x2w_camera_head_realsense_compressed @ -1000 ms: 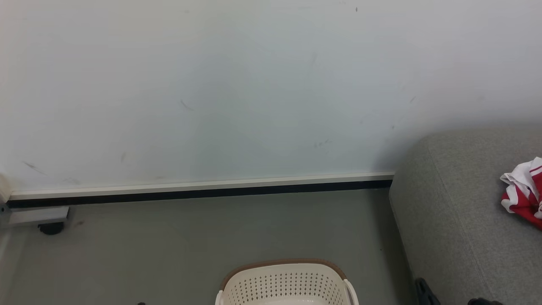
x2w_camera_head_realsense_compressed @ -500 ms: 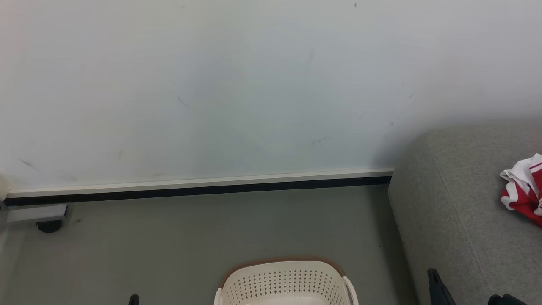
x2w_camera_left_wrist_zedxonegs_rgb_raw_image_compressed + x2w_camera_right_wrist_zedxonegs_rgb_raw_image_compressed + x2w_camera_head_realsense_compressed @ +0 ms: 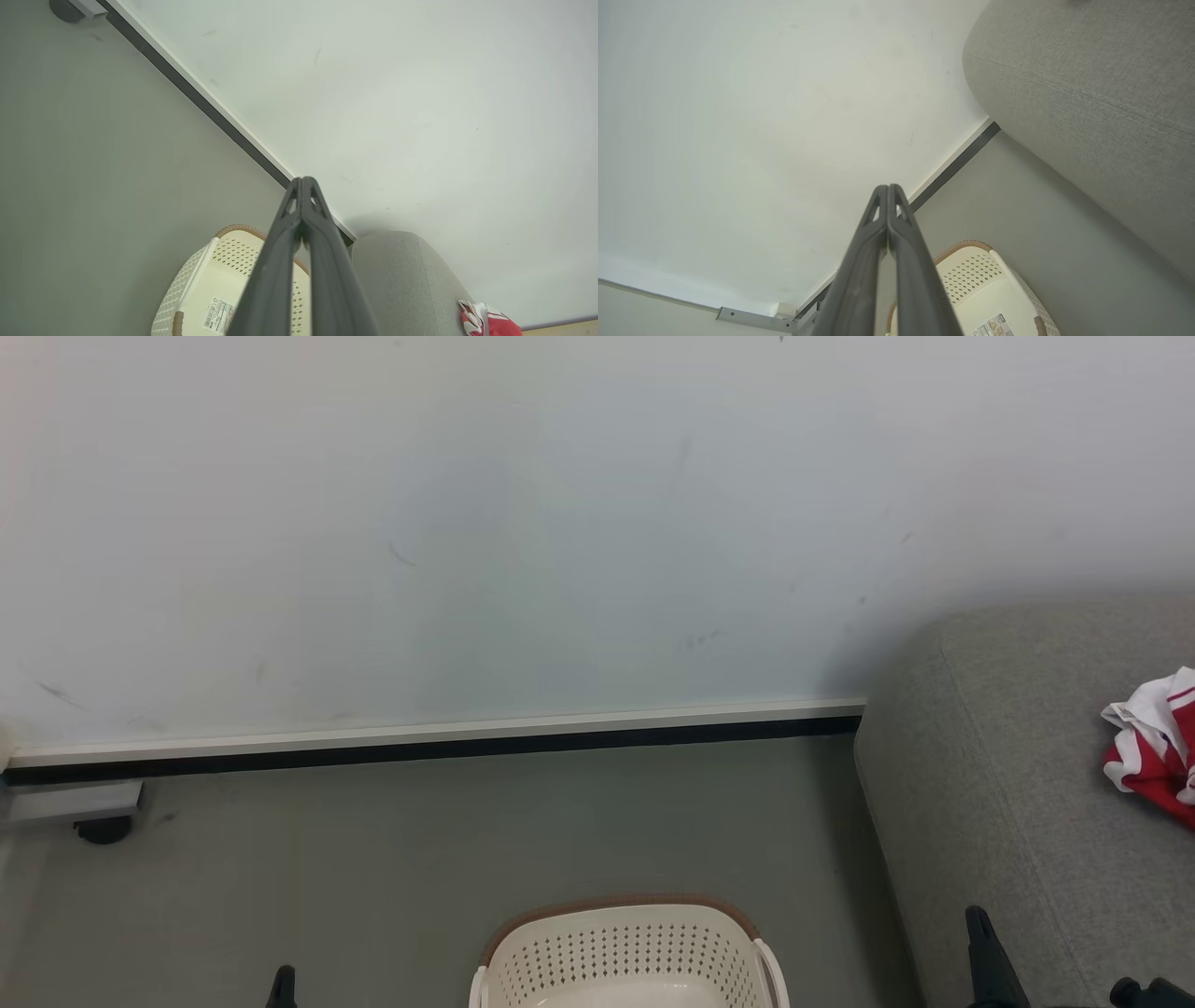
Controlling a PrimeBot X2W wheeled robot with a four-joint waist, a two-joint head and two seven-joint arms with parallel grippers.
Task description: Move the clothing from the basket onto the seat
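Left gripper (image 3: 302, 179) and right gripper (image 3: 888, 186) flank basket (image 3: 621, 947); clothing (image 3: 1153, 747) on seat (image 3: 1008, 756).
Fingers (image 3: 275, 261) pressed tip to tip, empty, aimed at wall (image 3: 560, 523).

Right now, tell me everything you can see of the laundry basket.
The laundry basket is cream-white plastic, oval, with diamond-shaped perforations in its walls, a brown rim and white side handles. It stands upright on the grey floor, beside the grey sofa seat without touching it. The bottom that shows is bare except for a barcode sticker.
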